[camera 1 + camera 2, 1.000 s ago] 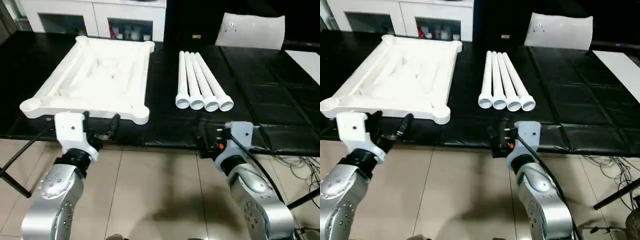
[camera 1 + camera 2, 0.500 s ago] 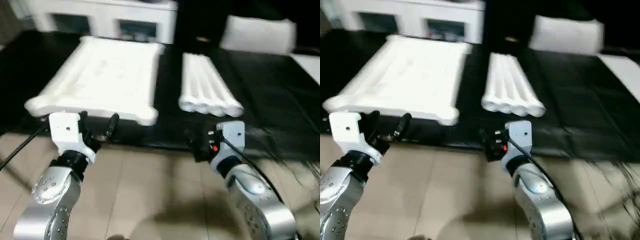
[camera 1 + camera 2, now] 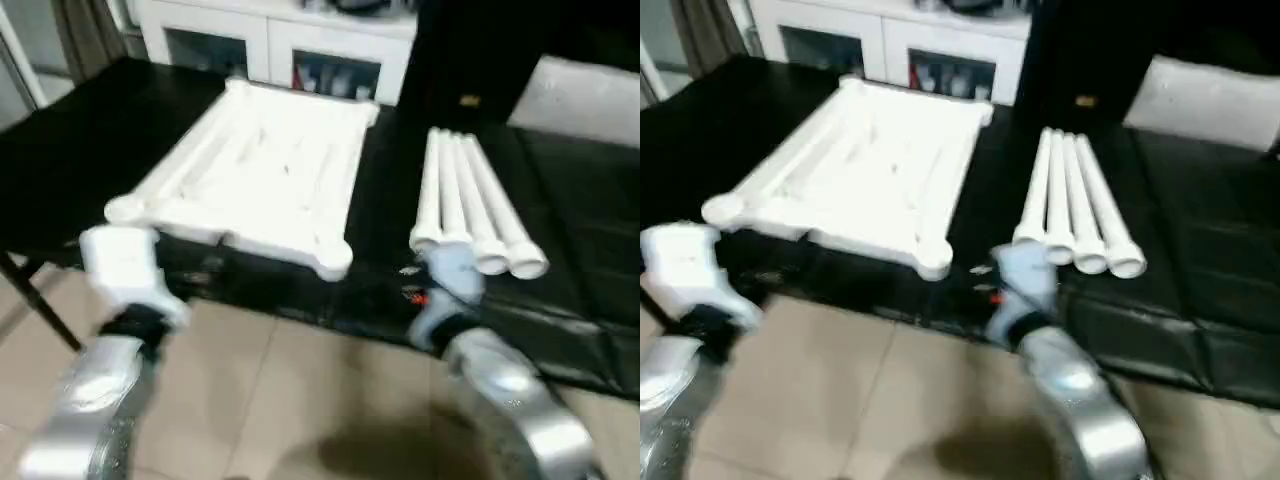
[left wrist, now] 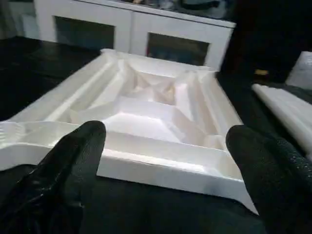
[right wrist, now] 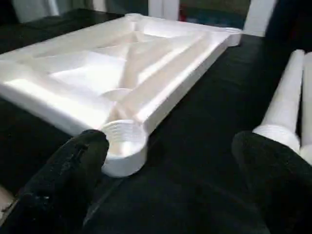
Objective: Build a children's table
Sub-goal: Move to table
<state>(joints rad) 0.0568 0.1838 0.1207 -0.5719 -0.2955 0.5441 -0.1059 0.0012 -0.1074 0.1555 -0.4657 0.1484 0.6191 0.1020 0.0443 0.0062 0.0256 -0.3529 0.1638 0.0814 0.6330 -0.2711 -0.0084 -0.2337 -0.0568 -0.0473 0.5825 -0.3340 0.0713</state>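
The children's table lies in parts on a black mat. Its white tabletop [image 3: 250, 170] rests upside down, ribs and round corner sockets facing up. Four white legs [image 3: 470, 210] lie side by side to its right. My left gripper [image 4: 165, 134] is open, in front of the tabletop's near rim [image 4: 161, 163] and not touching it. My right gripper [image 5: 170, 141] is open too, between the near right corner socket [image 5: 124, 139] and the open ends of the legs [image 5: 285, 114]. In the head views both grippers [image 3: 190, 275] [image 3: 400, 292] hover at the mat's front edge.
A white cabinet [image 3: 280, 40] stands behind the mat. At the back right lies a white panel [image 3: 590, 90]. A black stand leg [image 3: 30, 290] slants down at the left, over the tiled floor [image 3: 290, 400] in front of the mat.
The whole picture has shifted right and down, so the camera has moved. The tabletop and legs lie as before. Both grippers stay open near the mat's front edge.
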